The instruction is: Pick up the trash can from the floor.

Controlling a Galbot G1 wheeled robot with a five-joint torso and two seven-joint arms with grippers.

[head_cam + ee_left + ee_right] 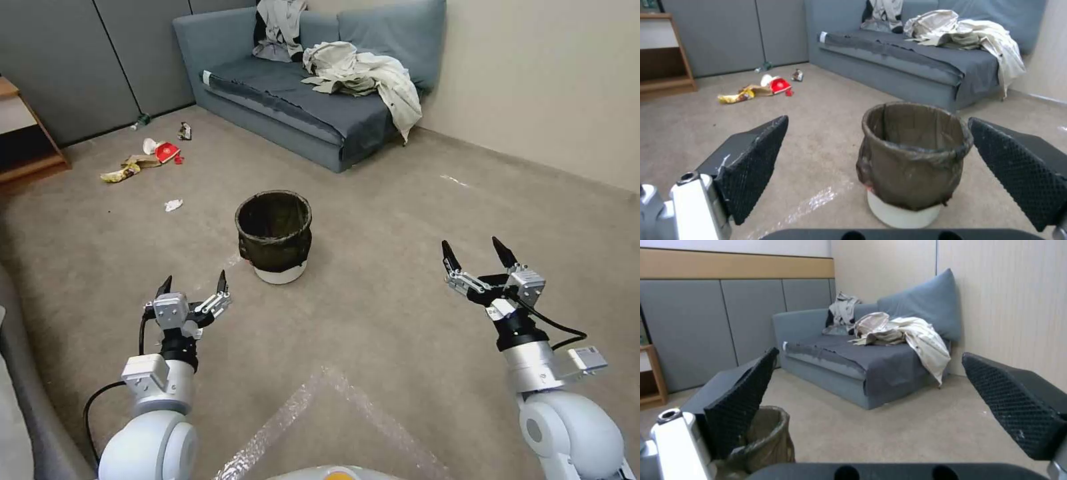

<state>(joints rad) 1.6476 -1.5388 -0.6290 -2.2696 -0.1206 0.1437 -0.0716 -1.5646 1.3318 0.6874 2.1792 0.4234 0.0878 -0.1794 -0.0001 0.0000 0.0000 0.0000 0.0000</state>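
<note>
Both my arms are stretched forward, left gripper [193, 283] and right gripper [477, 253] spread wide, holding nothing.

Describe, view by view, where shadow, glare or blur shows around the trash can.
Head view: the trash can throws only a soft shadow on the floor. Left wrist view: tape beside its base glints pale. Right wrist view: the right gripper's near finger shows no blur.

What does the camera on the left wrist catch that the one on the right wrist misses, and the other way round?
Left wrist view alone: the litter scattered on the floor, the trash can's white base, and the open left claw framing the can.

Right wrist view alone: the top of the upright blue cushion leaning against the pale wall, and the open right claw.

Both: the trash can with its dark liner, the blue sofa, the crumpled clothes on it, and the grey wall panels.
</note>
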